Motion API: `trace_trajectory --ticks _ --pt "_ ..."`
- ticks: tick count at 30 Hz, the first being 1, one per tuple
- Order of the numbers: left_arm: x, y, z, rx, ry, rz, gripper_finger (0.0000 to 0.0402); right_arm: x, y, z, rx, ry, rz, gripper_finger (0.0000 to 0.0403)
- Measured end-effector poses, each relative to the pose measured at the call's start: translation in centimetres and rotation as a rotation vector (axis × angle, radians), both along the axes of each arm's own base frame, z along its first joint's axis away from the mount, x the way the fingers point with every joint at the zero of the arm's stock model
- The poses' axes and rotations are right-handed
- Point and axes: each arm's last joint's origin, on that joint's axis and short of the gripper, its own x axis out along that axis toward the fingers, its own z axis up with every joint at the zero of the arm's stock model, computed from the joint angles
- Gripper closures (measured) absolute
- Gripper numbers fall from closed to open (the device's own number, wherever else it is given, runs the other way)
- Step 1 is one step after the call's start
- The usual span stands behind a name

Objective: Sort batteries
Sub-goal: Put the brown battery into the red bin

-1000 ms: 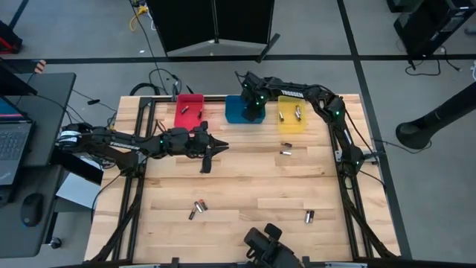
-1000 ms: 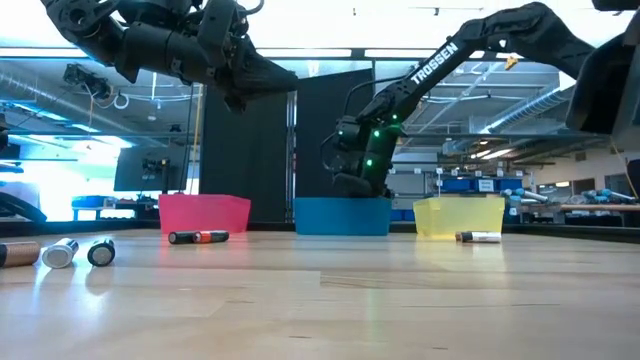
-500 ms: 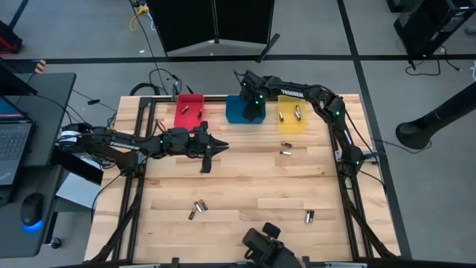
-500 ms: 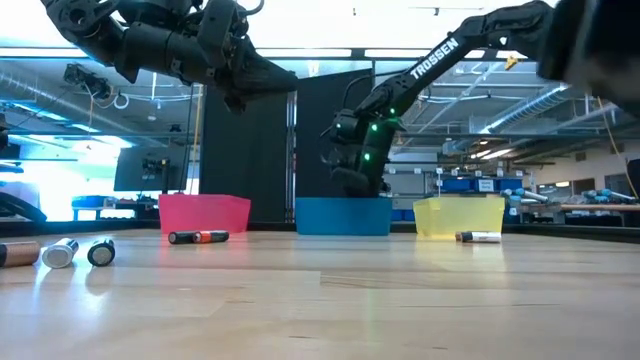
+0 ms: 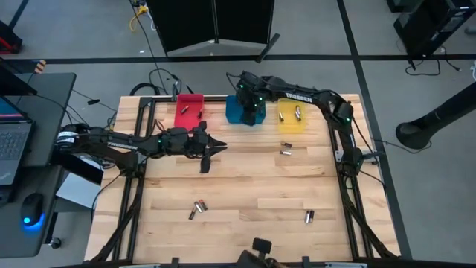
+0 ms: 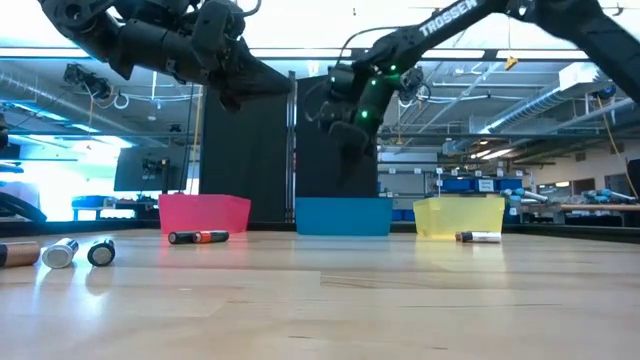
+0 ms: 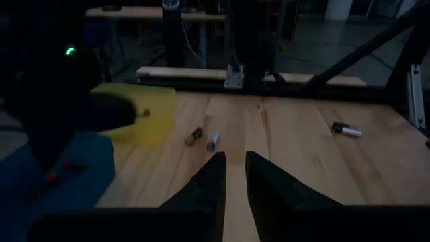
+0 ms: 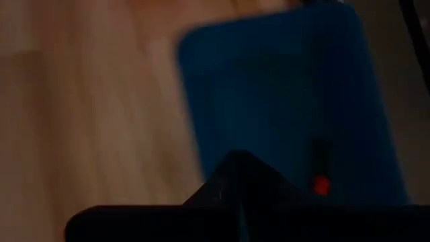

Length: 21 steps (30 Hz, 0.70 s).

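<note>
Small cylindrical batteries lie on their sides on the wooden table: two (image 5: pixel 285 149) in front of the yellow bin (image 5: pixel 291 117), three (image 5: pixel 195 210) near the near edge, one (image 5: pixel 309 217) to their right. More rest in the red bin (image 5: pixel 189 112) and the yellow bin. A dark cell with a red band (image 8: pixel 321 172) lies in the blue bin (image 5: pixel 236 110). My right gripper (image 5: pixel 250 98) hangs shut above the blue bin, holding nothing. My left gripper (image 7: pixel 234 169) hovers over the table's middle left, fingers a narrow gap apart, empty.
The three bins stand in a row along the far edge. Bare wood stretches between the left gripper and the two batteries (image 7: pixel 203 138) ahead of it. Desk with a laptop (image 5: pixel 15 149) stands beyond the table's left edge.
My right gripper has risen up out of the blue bin and now hangs well above its rim. The left arm and the batteries have kept still.
</note>
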Motion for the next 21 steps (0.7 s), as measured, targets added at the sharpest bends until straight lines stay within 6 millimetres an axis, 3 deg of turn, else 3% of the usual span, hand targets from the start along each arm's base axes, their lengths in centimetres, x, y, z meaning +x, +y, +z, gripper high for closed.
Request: trace_trajectory --ticks 11,21 --pt "-2.0 -0.2 0.7 -0.009 0.086 -0.007 0.0346 -1.7 6.9 -0.7 -0.031 -0.301 0.048 0.0398" --pt "-3.0 -1.4 1.7 -0.07 0.446 -0.104 0.0357 -5.2 15.0 -0.6 -0.052 -0.448 0.042 0.0398"
